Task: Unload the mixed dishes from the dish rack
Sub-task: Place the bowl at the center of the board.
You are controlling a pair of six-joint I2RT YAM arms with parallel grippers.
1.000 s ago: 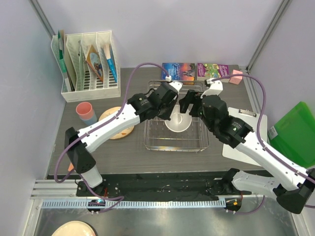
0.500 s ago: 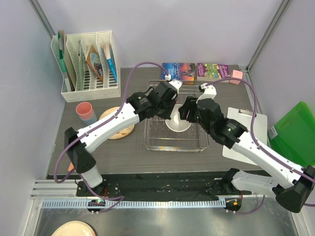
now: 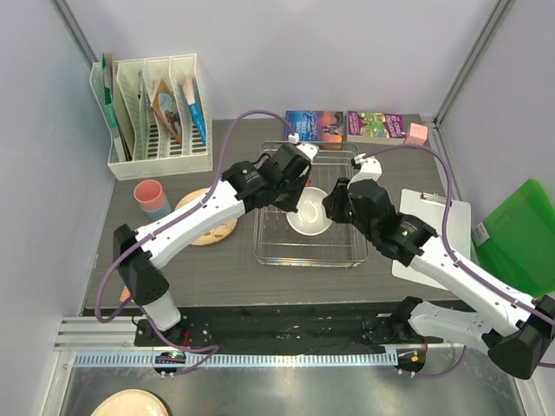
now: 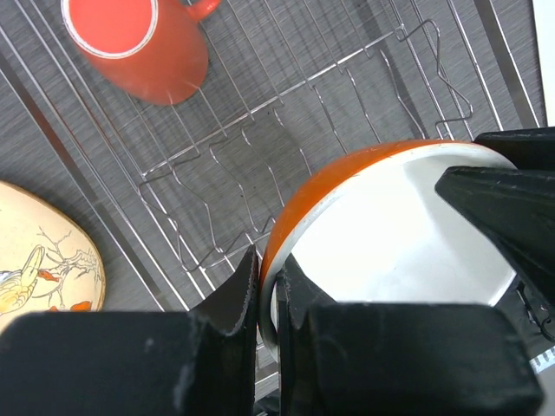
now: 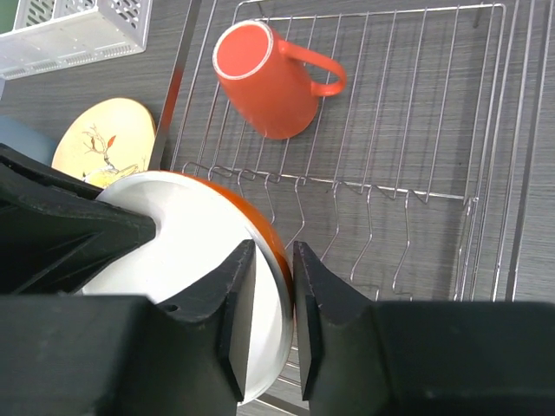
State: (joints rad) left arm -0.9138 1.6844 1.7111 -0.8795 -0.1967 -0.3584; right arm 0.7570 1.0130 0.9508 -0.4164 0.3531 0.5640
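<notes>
The orange bowl (image 3: 309, 214) with a white inside hangs over the dish rack (image 3: 347, 251). My left gripper (image 4: 267, 264) is shut on the bowl's (image 4: 390, 234) left rim. My right gripper (image 5: 273, 251) straddles the opposite rim of the bowl (image 5: 191, 234). Its outer finger is against the orange wall and a sliver of gap shows inside, so it is still open. The orange mug (image 5: 264, 78) stands upside down in the rack (image 5: 416, 130). The cream floral plate (image 3: 208, 227) rests on the table left of the rack. The pink cup (image 3: 149, 192) sits stacked in the light blue cup (image 3: 158, 211).
A white file organiser (image 3: 160, 113) stands at the back left. Two books (image 3: 314, 126) (image 3: 375, 124) and a pink block (image 3: 418, 133) lie along the back edge. A white board (image 3: 434, 256) and a green folder (image 3: 520, 234) are on the right.
My right gripper has moved down onto the bowl's right rim, and its jaws have narrowed around it. The left gripper has kept hold of the bowl.
</notes>
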